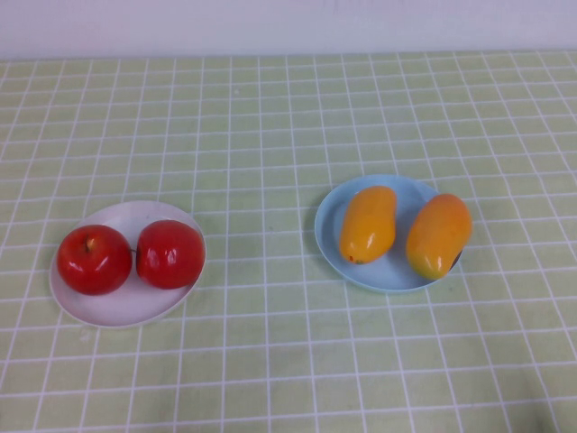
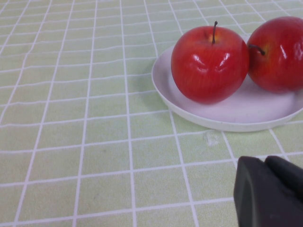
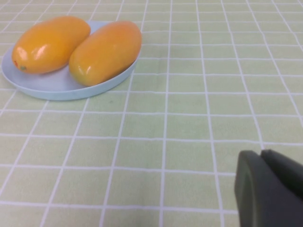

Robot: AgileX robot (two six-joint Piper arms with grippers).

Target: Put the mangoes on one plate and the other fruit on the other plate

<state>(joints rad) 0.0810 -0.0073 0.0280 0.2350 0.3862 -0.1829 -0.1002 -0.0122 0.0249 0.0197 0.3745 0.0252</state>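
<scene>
Two red apples [image 1: 95, 260] [image 1: 169, 253] sit side by side, touching, on the white plate [image 1: 126, 311] at the left. Two orange mangoes [image 1: 368, 224] [image 1: 439, 234] lie on the light blue plate [image 1: 383, 275] at the right; the right one overhangs the rim. Neither gripper shows in the high view. The left wrist view has my left gripper [image 2: 265, 161] shut and empty, low over the cloth, a short way back from the white plate [image 2: 236, 116] and the apples [image 2: 209, 64]. My right gripper [image 3: 261, 153] is shut and empty, well back from the blue plate [image 3: 42, 87] and the mangoes [image 3: 105, 52].
A green tablecloth with a white grid [image 1: 270, 117] covers the whole table. A pale wall [image 1: 288, 23] runs along the far edge. Only the two plates stand on the cloth.
</scene>
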